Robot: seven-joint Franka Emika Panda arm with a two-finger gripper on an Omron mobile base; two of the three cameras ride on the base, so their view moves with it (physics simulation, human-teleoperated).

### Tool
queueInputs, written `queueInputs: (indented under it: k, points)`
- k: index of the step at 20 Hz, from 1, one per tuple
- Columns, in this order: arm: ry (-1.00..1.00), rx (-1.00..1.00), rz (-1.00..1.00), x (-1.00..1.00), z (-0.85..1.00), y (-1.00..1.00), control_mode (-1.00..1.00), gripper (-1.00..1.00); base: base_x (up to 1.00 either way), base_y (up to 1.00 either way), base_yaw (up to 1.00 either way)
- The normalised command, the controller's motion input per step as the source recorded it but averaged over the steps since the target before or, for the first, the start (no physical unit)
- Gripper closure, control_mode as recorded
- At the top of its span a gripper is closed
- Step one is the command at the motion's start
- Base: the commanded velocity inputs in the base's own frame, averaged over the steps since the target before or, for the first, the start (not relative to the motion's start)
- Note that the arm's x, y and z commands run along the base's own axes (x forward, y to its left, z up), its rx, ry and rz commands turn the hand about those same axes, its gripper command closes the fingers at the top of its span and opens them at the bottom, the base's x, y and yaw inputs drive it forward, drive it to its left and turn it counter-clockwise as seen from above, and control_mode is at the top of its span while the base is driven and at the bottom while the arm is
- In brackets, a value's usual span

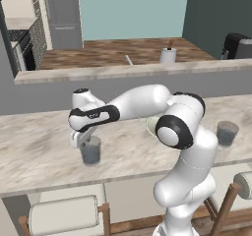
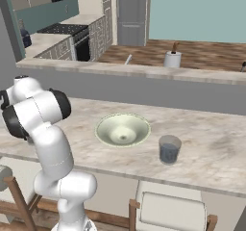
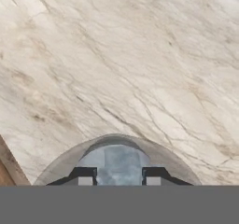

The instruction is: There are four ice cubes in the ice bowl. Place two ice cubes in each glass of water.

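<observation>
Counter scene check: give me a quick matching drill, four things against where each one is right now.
Things:
1. claw
2. ice bowl
3. white mug
4. right-hand glass

Places:
A. behind the raised back ledge
B. directly over the left glass
C. middle of the marble counter
D. on the counter, right of the bowl

Pairs: 1-B, 2-C, 3-A, 4-D

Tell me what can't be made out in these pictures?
- Pale cream-green ice bowl, right base view: any ice cubes too small to tell; left base view: arm covers most of it.
- Clear grey glass of water, hand view: bottom edge cuts it.
- Tool: whether anything is held.
</observation>
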Motion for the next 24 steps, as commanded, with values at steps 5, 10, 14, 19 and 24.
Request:
queueInputs:
  k: [5, 10, 14, 19, 24]
  points:
    - [-0.06, 0.00, 0.00, -0.01, 0.00, 0.00, -1.00, -1.00, 0.00, 0.00, 0.00]
    - [-0.06, 0.00, 0.00, -0.02, 0.00, 0.00, -1.00, -1.00, 0.00, 0.00, 0.00]
    - [-0.05, 0.00, 0.00, 0.00, 0.00, 0.00, -1.00, 1.00, 0.00, 0.00, 0.00]
    - [-0.05, 0.00, 0.00, 0.00, 0.00, 0.00, -1.00, 1.00, 0.00, 0.00, 0.00]
    - [-0.06, 0.00, 0.00, 0.00, 0.02, 0.00, -1.00, 1.00, 0.00, 0.00, 0.00]
